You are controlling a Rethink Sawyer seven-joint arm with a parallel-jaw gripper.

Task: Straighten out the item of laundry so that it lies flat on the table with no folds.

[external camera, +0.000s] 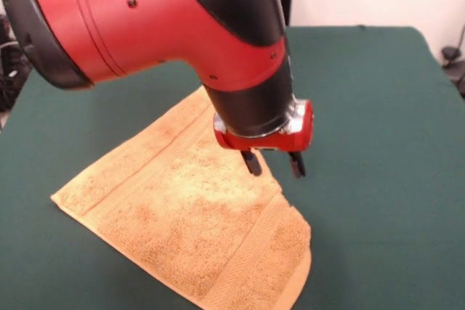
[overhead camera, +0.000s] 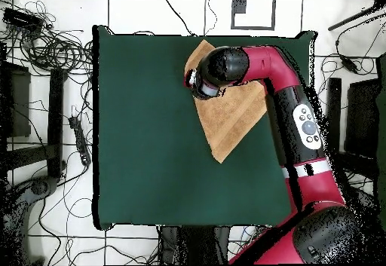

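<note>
The golden-orange towel (external camera: 182, 215) lies on the green table (external camera: 378, 143), spread from the middle toward the near edge. A flat woven band runs along its left side and another near its near right corner, where the edge looks curled under. In the overhead view the towel (overhead camera: 230, 120) shows as a roughly triangular patch at the upper middle of the table (overhead camera: 151, 127), a little right of centre. My gripper (external camera: 275, 165) hangs open and empty above the towel's right edge, with its fingertips (external camera: 252, 163) several centimetres above the cloth. In the overhead view the arm's wrist (overhead camera: 207, 74) covers it.
The red and black arm (external camera: 160, 12) crosses the top of the front view above the towel's far corner. In the overhead view, cables (overhead camera: 45, 44) and dark stands (overhead camera: 22, 112) lie on the floor beyond the table's left edge.
</note>
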